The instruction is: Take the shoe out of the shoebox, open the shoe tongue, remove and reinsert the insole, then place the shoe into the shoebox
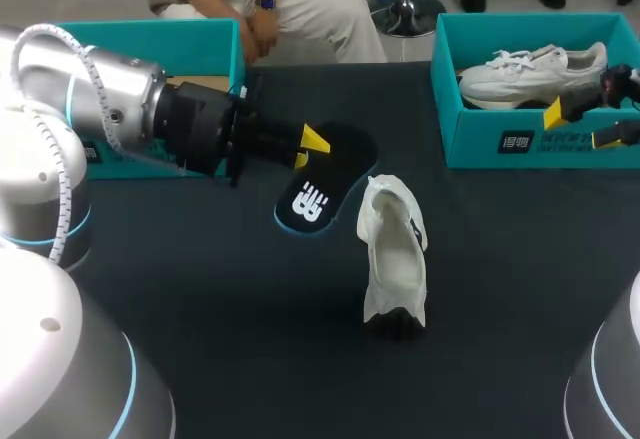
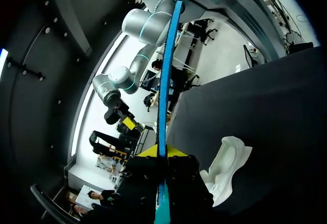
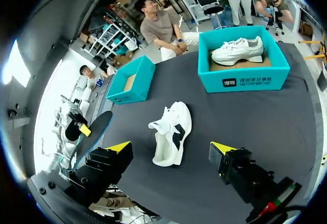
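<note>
The black table [image 1: 200,309] fills the scene. My left arm [image 1: 90,89] comes in from the left, over the near side of the left box [image 1: 150,44], a teal box at the far left with a brown floor showing inside. The right box [image 1: 520,139], also teal, sits at the far right, and a second shoe [image 1: 530,74], white, lies in it on its sole.

The shoe [image 1: 393,249] of the task is out of its box. It stands on the table near the middle, white, with its opening up and its tongue pulled away from the opening. It touches neither box and neither gripper.

The insole [image 1: 330,184], black with a white mark and a blue edge, is out of the shoe, just left of it and a little farther back. The left gripper [image 1: 312,144] is clenched on the insole's left long edge. In the left wrist view that edge runs as a thin blue line straight out between the yellow tips.

The right gripper [image 1: 580,126] hangs at the near wall of the right box. Its fingers [image 3: 120,146] are spread wide and grasp nothing, and the shoe lies well ahead of them.
</note>
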You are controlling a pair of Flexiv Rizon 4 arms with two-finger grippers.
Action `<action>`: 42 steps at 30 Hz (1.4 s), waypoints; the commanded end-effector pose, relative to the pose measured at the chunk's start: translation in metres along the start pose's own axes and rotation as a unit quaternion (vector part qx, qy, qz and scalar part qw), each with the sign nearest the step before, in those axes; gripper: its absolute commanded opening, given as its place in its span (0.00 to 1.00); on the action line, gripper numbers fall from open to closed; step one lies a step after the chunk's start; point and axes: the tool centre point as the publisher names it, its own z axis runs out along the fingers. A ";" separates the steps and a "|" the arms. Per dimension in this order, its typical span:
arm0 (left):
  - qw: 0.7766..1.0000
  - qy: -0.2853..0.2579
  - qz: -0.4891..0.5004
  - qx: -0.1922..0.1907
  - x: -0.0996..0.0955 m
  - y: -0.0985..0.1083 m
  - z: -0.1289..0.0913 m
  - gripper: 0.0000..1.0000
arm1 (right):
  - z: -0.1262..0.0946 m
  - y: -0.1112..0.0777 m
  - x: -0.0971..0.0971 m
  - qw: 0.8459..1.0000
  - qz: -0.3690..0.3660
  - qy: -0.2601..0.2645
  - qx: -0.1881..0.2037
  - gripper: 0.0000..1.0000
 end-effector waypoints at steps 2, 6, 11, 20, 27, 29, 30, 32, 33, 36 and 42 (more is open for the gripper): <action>1.000 0.001 0.000 -0.001 0.000 -0.001 0.001 0.00 | -0.014 -0.006 -0.015 0.997 -0.077 0.004 -0.008 1.00; 1.000 0.001 0.000 -0.001 0.000 -0.001 0.001 0.00 | -0.016 -0.009 -0.031 0.994 -0.113 -0.007 0.005 1.00; 1.000 0.001 0.000 -0.001 0.000 -0.001 0.001 0.00 | -0.023 -0.010 -0.044 0.986 -0.155 -0.038 0.041 1.00; 1.000 0.001 0.000 -0.001 0.000 -0.001 0.001 0.00 | -0.044 -0.016 -0.059 0.975 -0.182 -0.097 0.081 1.00; 1.000 0.001 0.000 -0.001 0.000 -0.001 0.001 0.00 | -0.055 -0.025 -0.068 0.970 -0.204 -0.102 0.085 1.00; 1.000 0.001 0.000 -0.001 0.000 -0.001 0.001 0.00 | -0.059 -0.028 -0.069 0.968 -0.222 -0.088 0.081 1.00; 1.000 0.001 0.000 -0.001 0.000 -0.001 0.001 0.00 | -0.061 -0.030 -0.068 0.965 -0.239 -0.073 0.077 1.00; 1.000 0.001 0.000 -0.001 0.000 -0.001 0.001 0.00 | -0.064 -0.033 -0.067 0.964 -0.247 -0.069 0.076 1.00; 1.000 0.001 0.000 -0.001 0.000 -0.001 0.001 0.00 | -0.065 -0.034 -0.067 0.963 -0.251 -0.065 0.078 1.00; 1.000 0.001 0.000 -0.001 0.000 -0.001 0.001 0.00 | -0.066 -0.037 -0.066 0.961 -0.255 -0.064 0.081 1.00; 1.000 0.001 0.000 -0.001 0.000 -0.001 0.001 0.00 | -0.071 -0.042 -0.061 0.957 -0.268 -0.065 0.086 1.00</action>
